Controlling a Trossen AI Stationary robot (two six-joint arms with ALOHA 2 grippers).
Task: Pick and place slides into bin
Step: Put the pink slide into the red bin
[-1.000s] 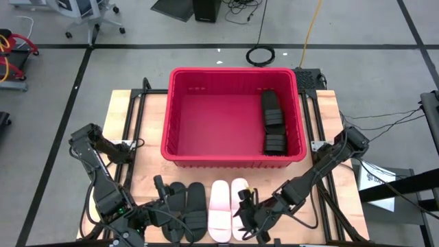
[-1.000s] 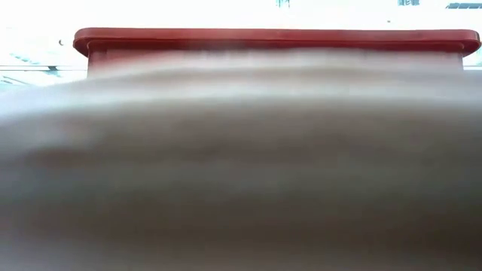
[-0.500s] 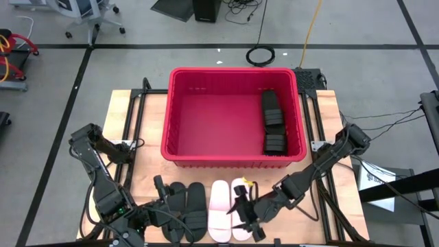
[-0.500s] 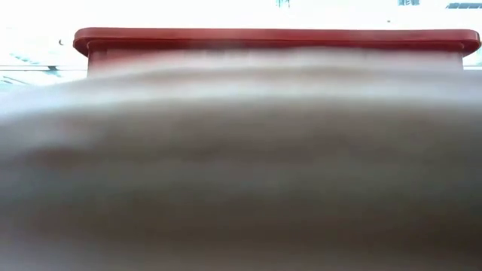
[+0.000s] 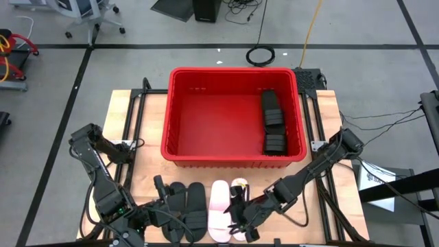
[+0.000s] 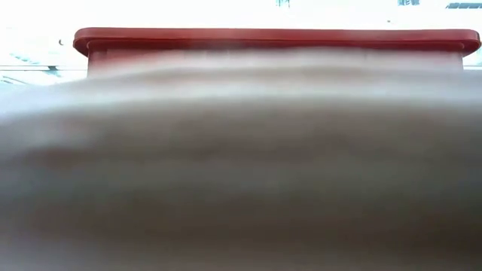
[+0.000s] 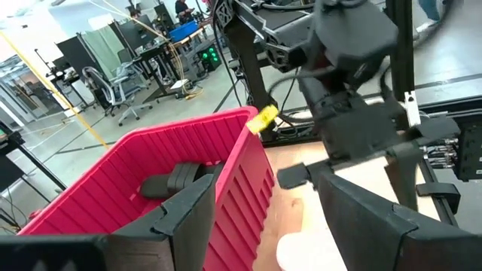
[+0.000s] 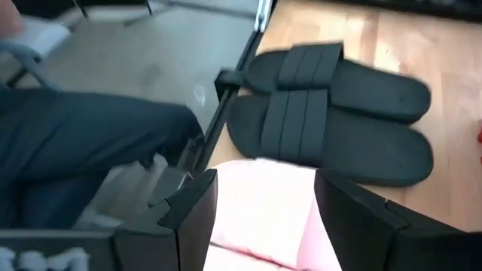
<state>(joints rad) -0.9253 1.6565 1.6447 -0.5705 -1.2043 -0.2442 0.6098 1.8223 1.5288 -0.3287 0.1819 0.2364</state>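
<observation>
Two black slides (image 5: 273, 127) already lie in the bin (image 5: 175, 110), along its right wall. Four remain on the surface (image 5: 127, 113) near its front edge: a black pair (image 5: 188, 206) and a pink pair (image 5: 219, 206). The right claw (image 5: 239, 221), released, hovers over the pink pair. The left claw (image 5: 162, 189), also released, waits beside the black pair. Room there is tight, though the bin has plenty.

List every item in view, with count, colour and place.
bin: one, red, middle of the table's far half.
black slides in the bin: two, along its right wall.
black slides on the table: two, side by side at the near edge, left of the pink ones.
pale pink slides: two, near edge, centre; the right one mostly covered by the right arm.
table: one, light wood.
left pincer: open, by the black pair.
right pincer: open, over the pink pair.
</observation>
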